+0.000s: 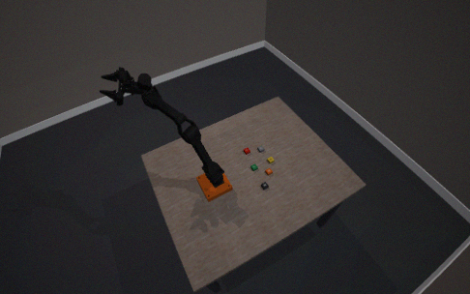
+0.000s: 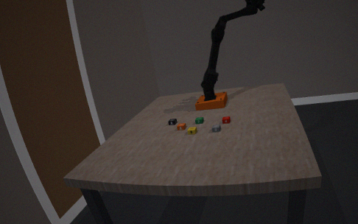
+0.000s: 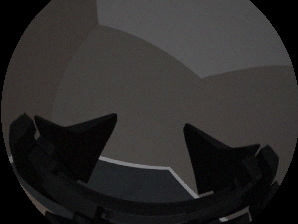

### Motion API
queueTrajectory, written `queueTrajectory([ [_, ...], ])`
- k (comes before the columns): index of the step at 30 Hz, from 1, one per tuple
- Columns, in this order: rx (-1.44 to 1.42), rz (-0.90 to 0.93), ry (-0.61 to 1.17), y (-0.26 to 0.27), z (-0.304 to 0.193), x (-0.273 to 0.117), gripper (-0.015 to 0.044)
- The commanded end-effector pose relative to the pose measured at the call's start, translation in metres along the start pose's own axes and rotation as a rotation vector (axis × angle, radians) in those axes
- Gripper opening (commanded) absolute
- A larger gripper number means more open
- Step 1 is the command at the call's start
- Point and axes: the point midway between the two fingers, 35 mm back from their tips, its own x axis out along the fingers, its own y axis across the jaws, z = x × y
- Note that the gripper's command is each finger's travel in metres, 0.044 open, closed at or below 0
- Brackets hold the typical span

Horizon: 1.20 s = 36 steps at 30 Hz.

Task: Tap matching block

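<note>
Several small blocks lie apart on the wooden table [image 1: 303, 131] [image 2: 238, 162]: a red block [image 1: 247, 151] [image 2: 226, 119], a grey block [image 1: 260, 149] [image 2: 216, 128], a yellow block [image 1: 271, 160] [image 2: 191, 130], a green block [image 1: 254, 167] [image 2: 199, 120], an orange block [image 1: 269, 171] [image 2: 181, 127] and a black block [image 1: 264, 186] [image 2: 172, 121]. Their printed digits are too small to read. My gripper [image 1: 102, 84] [image 3: 151, 122] is open and empty, raised high and turned away from the blocks. The wrist view shows no block.
The orange base plate [image 1: 215, 193] [image 2: 211, 105] of the arm stands on the table, close to the green block. The arm [image 1: 172, 113] [image 2: 213, 55] reaches up and out over the table's far side from the blocks. Walls and dark floor surround the table.
</note>
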Motion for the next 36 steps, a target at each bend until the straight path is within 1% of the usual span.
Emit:
queueTrajectory([
  [1,-0.001,-0.005,0.002,-0.002,0.0,-0.001,0.04],
  [4,-0.011,-0.083,0.039,-0.028,-0.003,-0.022,0.04],
  [6,-0.024,-0.187,0.086,-0.061,-0.005,-0.054,0.04],
  [9,-0.036,-0.3,0.135,-0.093,-0.006,-0.09,0.04],
  [15,-0.051,-0.574,0.254,-0.155,-0.006,-0.188,0.04],
  [20,-0.048,-0.802,0.354,-0.19,-0.005,-0.277,0.04],
  [24,-0.037,-0.981,0.431,-0.204,-0.001,-0.351,0.04],
  [28,-0.018,-1.158,0.506,-0.206,0.004,-0.426,0.04],
  [32,0.012,-1.334,0.578,-0.197,0.011,-0.5,0.04],
  [36,0.055,-1.508,0.648,-0.175,0.019,-0.572,0.04],
])
